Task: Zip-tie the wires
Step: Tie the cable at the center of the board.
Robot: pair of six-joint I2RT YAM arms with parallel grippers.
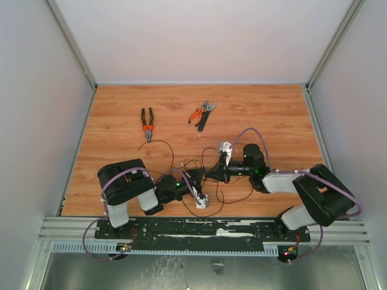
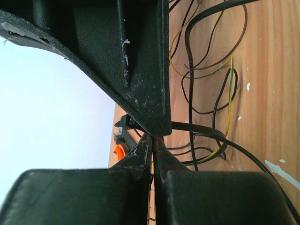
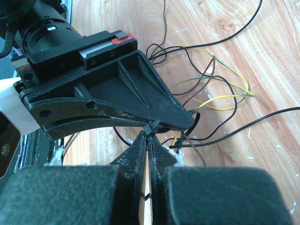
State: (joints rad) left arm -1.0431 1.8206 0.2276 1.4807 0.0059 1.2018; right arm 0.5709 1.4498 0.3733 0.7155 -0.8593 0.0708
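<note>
Right gripper [image 3: 147,140] has its jaws drawn to a bare slit, pinching the zip tie [image 3: 151,127] right by its small square head, which sits at the very tips. Left gripper [image 2: 152,140] meets it nose to nose, jaws likewise pressed together. Whether strap lies between them I cannot tell, since the other gripper's finger covers the spot. Just past both tips the strap bends into a slack loop. The wires [image 2: 189,93], black, brown, yellow and green strands, fan out over the table [image 3: 276,61] beyond it, some through the loop and others seemingly outside. The step looks to be cinching that loop. To do it well, one gripper should hold the head steady while the other draws the tail straight out in line with it, slowly, so the strap neither twists nor jams. Stray strands ought to be gathered in before the loop closes. No writing or brand is legible: the red tab [image 3: 123,38] on the left gripper's body bears nothing readable, and the pliers [image 1: 147,124] far beyond the tips are too small.
</note>
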